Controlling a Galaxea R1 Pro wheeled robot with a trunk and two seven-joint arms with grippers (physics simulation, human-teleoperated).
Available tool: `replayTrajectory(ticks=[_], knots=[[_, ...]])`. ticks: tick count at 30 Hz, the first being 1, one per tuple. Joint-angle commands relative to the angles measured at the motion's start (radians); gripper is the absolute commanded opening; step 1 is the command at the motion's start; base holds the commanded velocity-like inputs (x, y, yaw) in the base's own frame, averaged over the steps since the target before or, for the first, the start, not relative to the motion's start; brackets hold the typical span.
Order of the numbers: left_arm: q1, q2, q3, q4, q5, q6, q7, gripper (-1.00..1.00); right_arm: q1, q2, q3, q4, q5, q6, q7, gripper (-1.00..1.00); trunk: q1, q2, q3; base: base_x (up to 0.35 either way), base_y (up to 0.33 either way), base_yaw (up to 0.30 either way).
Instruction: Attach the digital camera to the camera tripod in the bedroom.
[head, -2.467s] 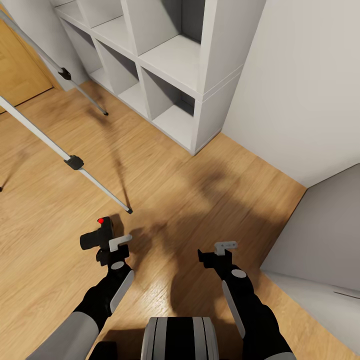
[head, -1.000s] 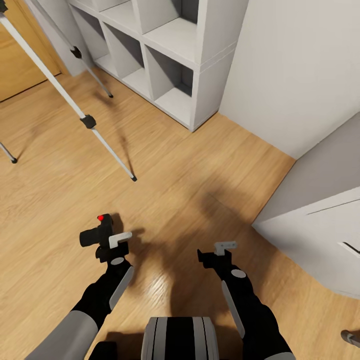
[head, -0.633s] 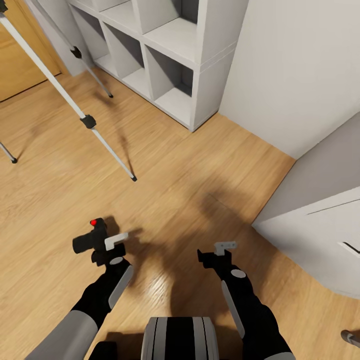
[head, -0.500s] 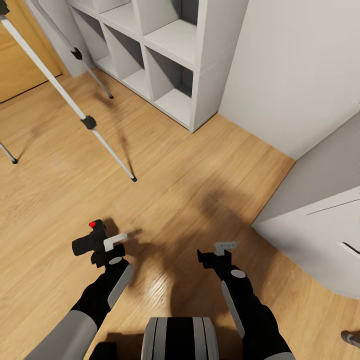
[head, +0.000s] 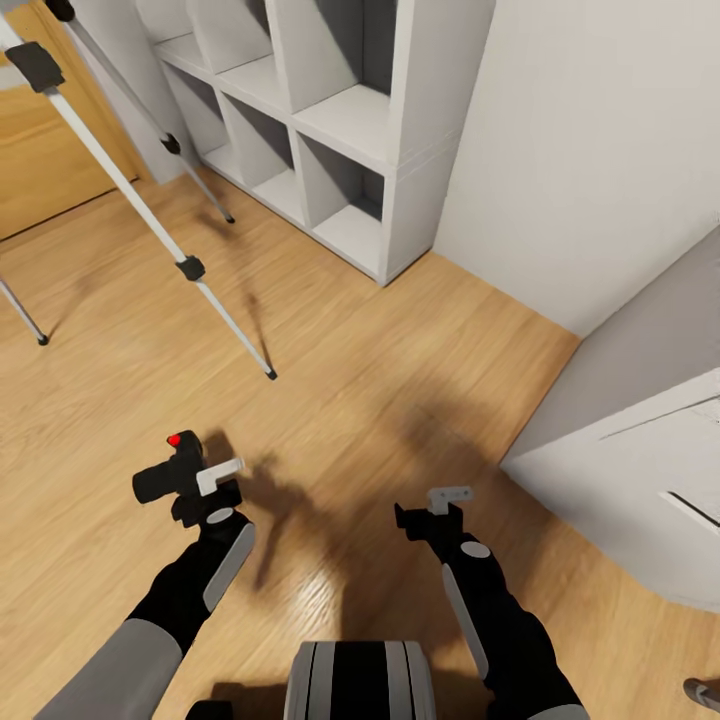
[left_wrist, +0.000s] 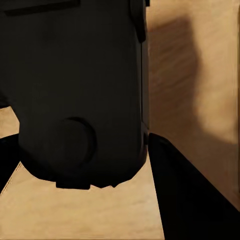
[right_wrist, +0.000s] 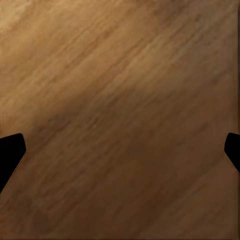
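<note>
The left gripper (head: 200, 478) is clamped on the small black boxy digital camera (head: 168, 475) with a red button on top, held low over the light wood plank floor (head: 380, 400); in the left wrist view the camera's dark body (left_wrist: 75, 90) sits between the two black fingers (left_wrist: 185, 200). The right gripper (head: 432, 508) hangs beside it over bare floor, its jaws spread wide with nothing between them. The tall camera tripod (head: 150, 215), with silver-white legs and black joints, stands ahead and to the left, well apart from the camera, near the white cube shelf (head: 340, 130) against the pale grey wall (head: 600, 150)
</note>
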Motion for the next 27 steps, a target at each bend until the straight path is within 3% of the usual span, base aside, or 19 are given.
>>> replayTrajectory(ticks=[1,9,15,19,23,24,27], knots=[[0.0,0.002,-0.004,-0.003,0.001,0.011,0.005,-1.0,0.0,0.0,0.001,-0.002,0.004,0.006,-0.002,1.0,-0.001,0.0,0.003,0.0,0.0,0.0],[0.0,0.009,-0.005,-0.007,0.002,0.007,-0.003,-1.0,0.0,-0.002,0.0,-0.013,0.002,0.006,0.005,1.0,-0.004,0.002,0.034,0.0,0.0,0.0],[0.0,0.04,-0.005,-0.008,0.011,0.019,-0.052,-1.0,0.0,-0.007,0.0,-0.033,-0.011,0.011,0.039,1.0,-0.007,0.003,0.057,0.0,0.0,0.0],[0.0,0.065,-0.004,0.003,0.027,0.031,-0.113,-1.0,-0.001,-0.006,-0.001,-0.076,-0.013,0.019,0.102,1.0,-0.009,0.004,0.073,0.0,0.0,0.0],[0.0,0.092,-0.004,0.008,0.094,0.033,-0.21,-1.0,-0.001,-0.012,-0.007,-0.109,-0.017,0.034,0.184,1.0,-0.01,0.005,0.088,0.0,0.0,0.0],[0.0,0.104,-0.004,0.01,0.155,0.029,-0.315,-1.0,0.0,-0.015,-0.033,-0.148,-0.064,0.068,0.27,1.0,-0.011,0.005,0.092,0.0,0.0,0.0],[0.001,0.108,-0.006,0.022,0.169,0.023,-0.366,-1.0,-0.001,-0.025,-0.052,-0.17,-0.138,0.117,0.356,1.0,-0.012,0.006,0.104,0.0,0.0,0.0]])
